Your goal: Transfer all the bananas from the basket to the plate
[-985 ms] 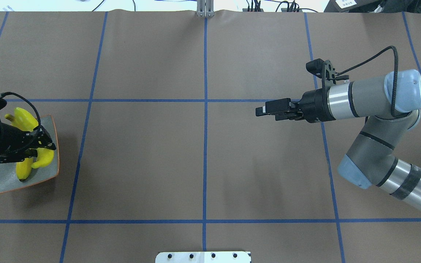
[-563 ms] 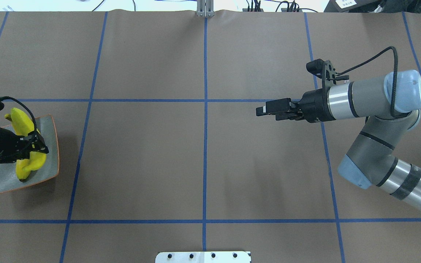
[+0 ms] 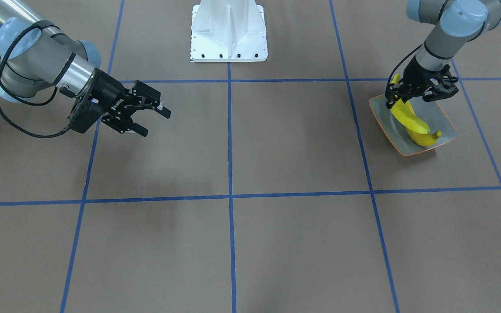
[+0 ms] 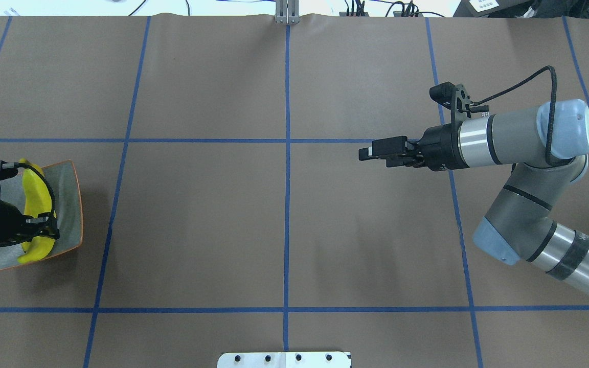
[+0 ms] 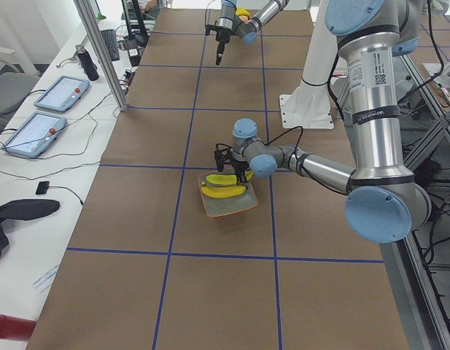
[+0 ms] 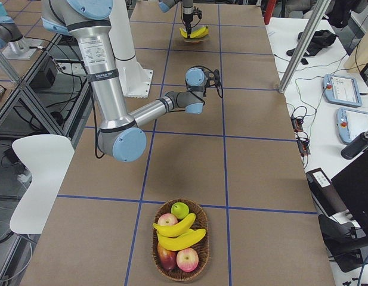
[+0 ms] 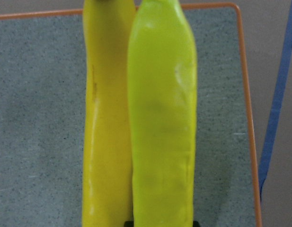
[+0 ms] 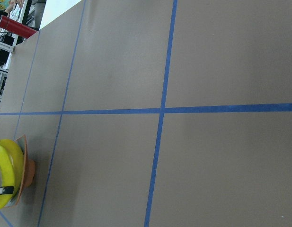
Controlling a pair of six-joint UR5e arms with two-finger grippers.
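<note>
Two yellow bananas are at the grey-green plate at the table's left end. My left gripper points straight down over the plate and is shut on the nearer, brighter banana, which runs alongside the other banana. The same pair shows in the front view, with the held banana above the lying one. My right gripper hangs open and empty above the right half of the table. The wicker basket at the table's right end holds two more bananas.
Apples share the basket with those bananas. The white robot base stands at the middle of the robot's edge. Blue tape lines cross the brown table. Tablets lie on a side bench beyond the table.
My left gripper has drawn back toward the table's left edge and the robot's side, and the banana in it has shifted the same way over the plate. The right arm has stayed put.
</note>
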